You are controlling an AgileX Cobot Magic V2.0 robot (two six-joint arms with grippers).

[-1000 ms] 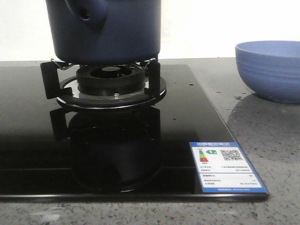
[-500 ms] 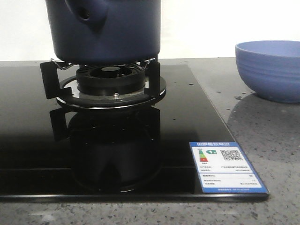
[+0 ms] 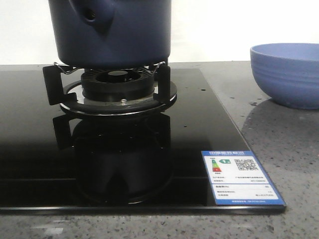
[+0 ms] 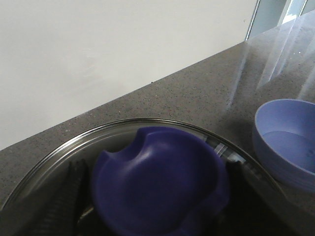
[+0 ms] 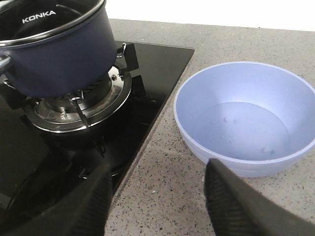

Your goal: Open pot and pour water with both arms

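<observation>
The dark navy pot stands on the burner grate, its handle stub facing me. In the right wrist view the pot carries its glass lid, marked KONKA. My left gripper is over that lid. Its fingers sit against both sides of the blue knob. My right gripper hangs open above the counter, between the stove edge and the light blue bowl, with nothing between its fingers. Neither arm appears in the front view.
The light blue bowl sits on the grey speckled counter to the right of the black glass hob; it seems to hold a little water. An energy label is stuck on the hob's front right corner. A white wall lies behind.
</observation>
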